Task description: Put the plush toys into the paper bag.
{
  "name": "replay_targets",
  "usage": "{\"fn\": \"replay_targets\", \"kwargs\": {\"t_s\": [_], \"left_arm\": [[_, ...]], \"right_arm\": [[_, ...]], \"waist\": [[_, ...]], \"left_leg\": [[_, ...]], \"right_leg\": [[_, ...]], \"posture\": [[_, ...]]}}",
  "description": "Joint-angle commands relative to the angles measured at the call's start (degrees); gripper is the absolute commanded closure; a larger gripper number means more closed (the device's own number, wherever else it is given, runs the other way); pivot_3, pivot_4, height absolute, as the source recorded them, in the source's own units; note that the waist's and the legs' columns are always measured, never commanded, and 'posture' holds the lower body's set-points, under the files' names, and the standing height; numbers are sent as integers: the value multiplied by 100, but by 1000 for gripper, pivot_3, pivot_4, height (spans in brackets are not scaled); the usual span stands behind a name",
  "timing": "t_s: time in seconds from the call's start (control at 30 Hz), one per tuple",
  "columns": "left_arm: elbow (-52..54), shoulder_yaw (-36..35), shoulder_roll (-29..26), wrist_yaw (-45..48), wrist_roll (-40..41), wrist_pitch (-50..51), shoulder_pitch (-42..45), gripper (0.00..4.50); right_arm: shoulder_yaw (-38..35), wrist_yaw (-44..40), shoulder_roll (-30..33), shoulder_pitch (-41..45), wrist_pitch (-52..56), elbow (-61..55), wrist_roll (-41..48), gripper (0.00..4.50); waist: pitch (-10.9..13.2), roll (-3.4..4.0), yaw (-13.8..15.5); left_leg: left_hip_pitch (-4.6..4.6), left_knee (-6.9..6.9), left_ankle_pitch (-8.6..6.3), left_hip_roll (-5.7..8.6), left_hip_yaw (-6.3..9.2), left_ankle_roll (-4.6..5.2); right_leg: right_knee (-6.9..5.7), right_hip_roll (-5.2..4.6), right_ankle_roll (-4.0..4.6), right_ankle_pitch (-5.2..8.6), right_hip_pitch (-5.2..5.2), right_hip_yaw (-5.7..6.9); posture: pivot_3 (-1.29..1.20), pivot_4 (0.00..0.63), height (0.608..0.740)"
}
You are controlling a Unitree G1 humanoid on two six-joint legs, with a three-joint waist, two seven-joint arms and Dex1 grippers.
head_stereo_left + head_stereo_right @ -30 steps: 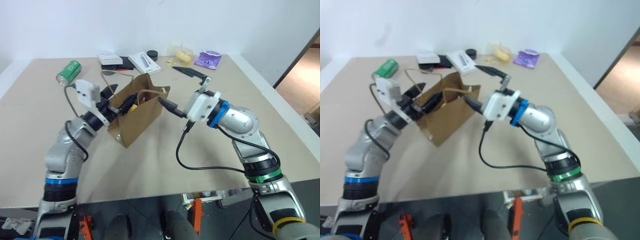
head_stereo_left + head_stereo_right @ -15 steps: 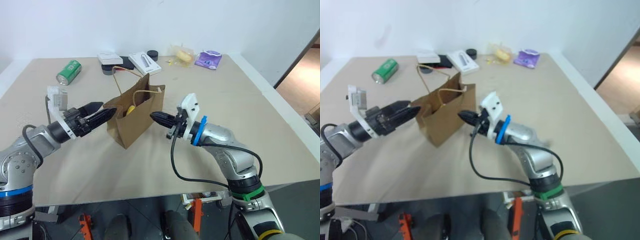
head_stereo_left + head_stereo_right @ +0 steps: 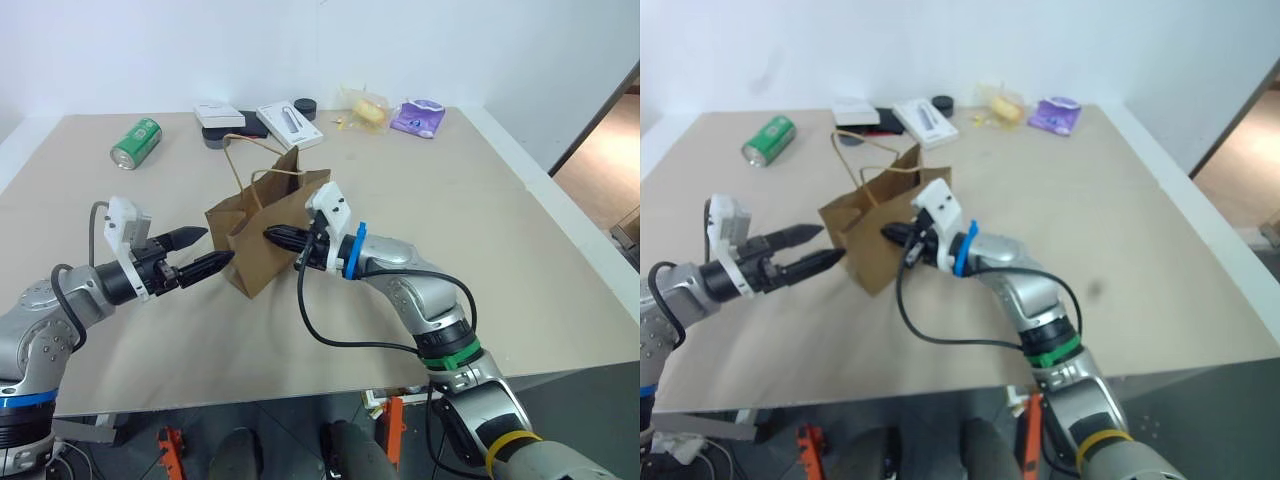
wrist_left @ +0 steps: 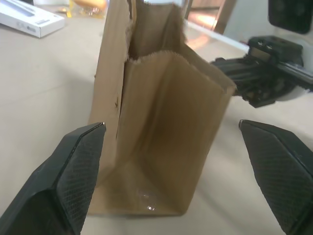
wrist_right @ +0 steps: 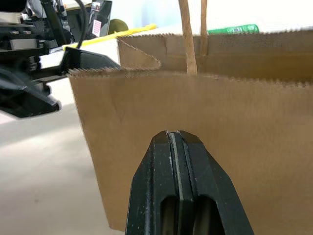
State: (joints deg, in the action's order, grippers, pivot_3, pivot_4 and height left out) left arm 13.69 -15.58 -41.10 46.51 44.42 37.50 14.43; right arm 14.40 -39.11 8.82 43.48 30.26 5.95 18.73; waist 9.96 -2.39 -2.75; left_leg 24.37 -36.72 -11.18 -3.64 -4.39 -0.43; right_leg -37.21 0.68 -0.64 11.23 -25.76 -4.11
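Observation:
The brown paper bag (image 3: 262,238) stands upright mid-table with its cord handles (image 3: 247,160) up. The plush toys are hidden from view. My left gripper (image 3: 218,246) is open, level, and points at the bag's narrow left side, a short way off it; in the left wrist view its fingers (image 4: 73,181) stand either side of the bag (image 4: 161,132). My right gripper (image 3: 270,236) is shut with nothing between its fingers (image 5: 178,186). Its tip is right at the bag's broad front wall (image 5: 234,127); I cannot tell whether it touches.
Along the far edge lie a green can (image 3: 137,144), two white boxes (image 3: 289,125) (image 3: 219,116), a small black round object (image 3: 304,106), a yellow item in clear wrap (image 3: 365,110) and a purple packet (image 3: 417,119). The table's right edge (image 3: 540,175) drops to the floor.
My left gripper pulled back out of the bag's mouth, leftward and lower. My right gripper shut, rolled, and moved left and down to the bag's front wall. The bag now stands straighter.

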Motion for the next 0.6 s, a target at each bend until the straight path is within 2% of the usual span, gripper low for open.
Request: {"fn": "replay_targets", "kwargs": {"t_s": [0.03, 0.13, 0.37, 0.6], "left_arm": [[70, 58, 63, 23, -204, -274, 66, 0], [17, 233, 154, -15, -473, -471, 115, 0], [-269, 946, 751, -289, -1326, -1090, 342, 0], [-778, 983, 1327, -643, -1572, -1337, 693, 0]], "right_arm": [[-47, -25, -190, 253, -201, 93, -66, 4359], [-58, -30, -291, 305, -229, 166, -115, 4359], [-109, -4, -451, 340, -141, 7, -90, 4359], [-140, -5, -430, 318, 25, -268, -64, 4359]], "waist": [[0, 0, 0], [0, -1, 0], [-2, -4, 2], [-4, -6, 0]], "left_leg": [[0, 4, 0, 0, 0, 0], [5, 15, 0, 0, 0, 0], [19, 14, 0, 1, 0, -1], [19, 10, 1, 1, 1, -1]], "right_leg": [[0, 0, -2, -1, -2, 1], [-1, 1, -16, -4, -12, 1], [-1, 0, -20, -4, -23, 1], [-4, 2, -21, -8, -23, 1]], "posture": [[0, 150, 740], [0, 150, 740], [0, 150, 740], [0, 150, 740]]}}
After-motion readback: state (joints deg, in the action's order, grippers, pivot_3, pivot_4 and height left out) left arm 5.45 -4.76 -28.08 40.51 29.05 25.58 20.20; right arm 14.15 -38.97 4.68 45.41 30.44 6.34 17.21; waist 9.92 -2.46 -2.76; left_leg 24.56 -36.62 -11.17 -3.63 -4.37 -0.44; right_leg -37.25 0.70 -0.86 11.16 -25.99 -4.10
